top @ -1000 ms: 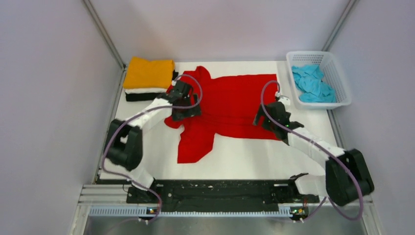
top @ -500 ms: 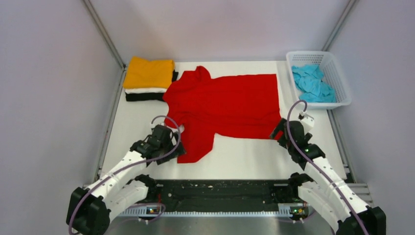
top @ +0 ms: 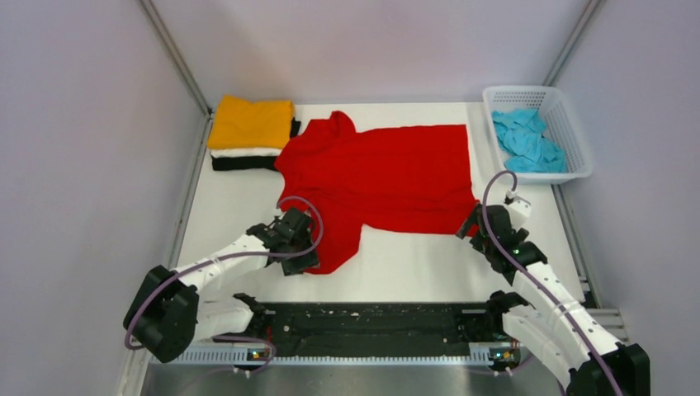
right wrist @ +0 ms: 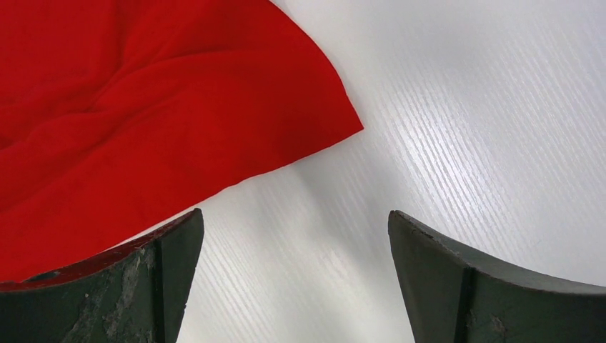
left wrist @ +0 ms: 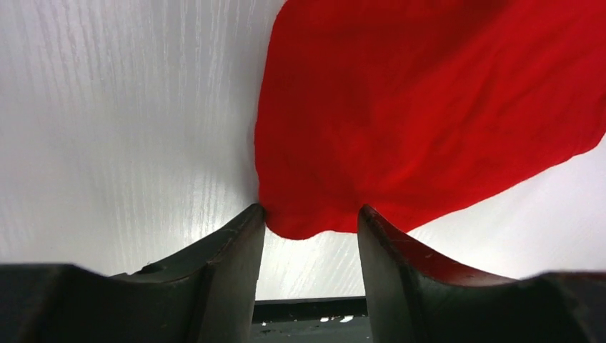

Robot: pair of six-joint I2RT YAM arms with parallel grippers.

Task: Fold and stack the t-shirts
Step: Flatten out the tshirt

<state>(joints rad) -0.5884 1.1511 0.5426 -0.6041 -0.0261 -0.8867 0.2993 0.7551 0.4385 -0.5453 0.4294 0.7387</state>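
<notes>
left end effector (left wrist: 311, 209) astride red t-shirt (left wrist: 429, 107)

Red t-shirt (top: 388, 169): soft matt cloth, faintly creased.
Table (top: 413, 264): white, fine wood-grain texture, slight sheen.
Basket (top: 575, 132): white plastic lattice.
Left gripper (left wrist: 311, 211) fingers (left wrist: 229, 257): dark, smooth, slightly glossy.
Right gripper (right wrist: 294, 214) fingers (right wrist: 171, 279): dark, matt, scuffed near base.

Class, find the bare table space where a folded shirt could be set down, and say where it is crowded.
Free: the near table strip between red t-shirt and arm bases; the left strip in front of the folded stack. Crowded: centre, far-left corner, basket at far right.
</notes>
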